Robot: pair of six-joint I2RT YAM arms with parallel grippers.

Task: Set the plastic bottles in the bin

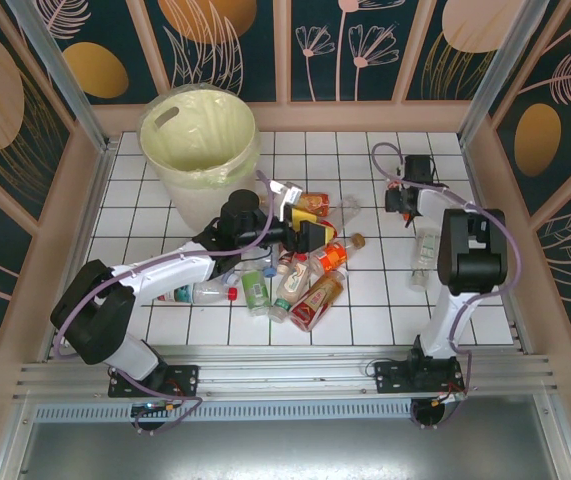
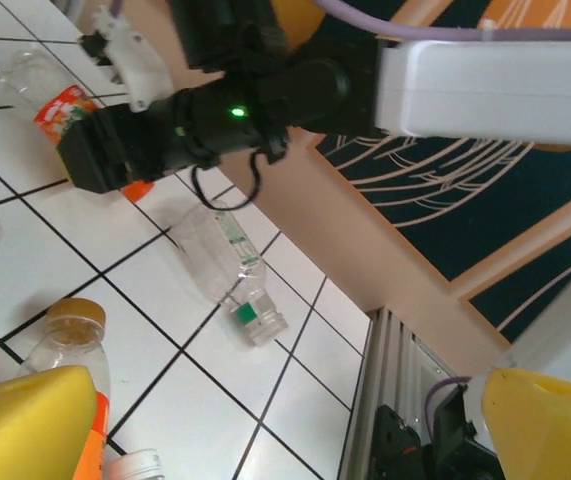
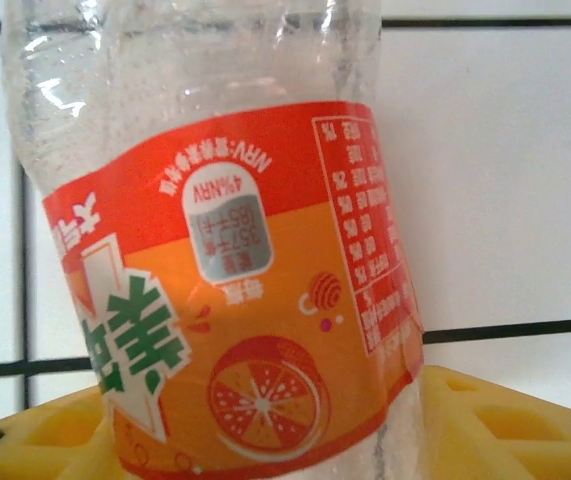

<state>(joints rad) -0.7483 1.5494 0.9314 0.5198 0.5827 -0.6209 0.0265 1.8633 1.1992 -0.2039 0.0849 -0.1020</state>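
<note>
The white tiled table [image 1: 385, 300] carries everything. The largest thing on it is the bin [image 1: 193, 190], a pale cream bucket with a yellowish bag liner [image 1: 250, 165], which stands upright at the far left corner. The left arm [image 1: 165, 270] reaches from its base diagonally toward the middle of the table. The right arm [image 1: 470, 250] rises at the right side and bends toward the far edge. Most of the plastic bottles [image 1: 295, 285] lie in a loose heap near the middle, in front of the bin and outside it. The left gripper [image 1: 303, 225] hangs above the far side of this heap, with its yellow pads [image 2: 25, 420] set wide apart and nothing between them. The right gripper [image 1: 399, 205] is low at the far right part of the table, around an orange-labelled bottle [image 3: 245, 300] that lies on the tiles. One yellow finger [image 3: 495, 420] is seen on each side of this bottle, but I cannot tell whether the jaws press on it. A clear bottle with green print [image 2: 230, 265] lies alone on the tiles beside the right arm. A bottle with a brown cap [image 2: 73, 335] lies just beside the left gripper.
</note>
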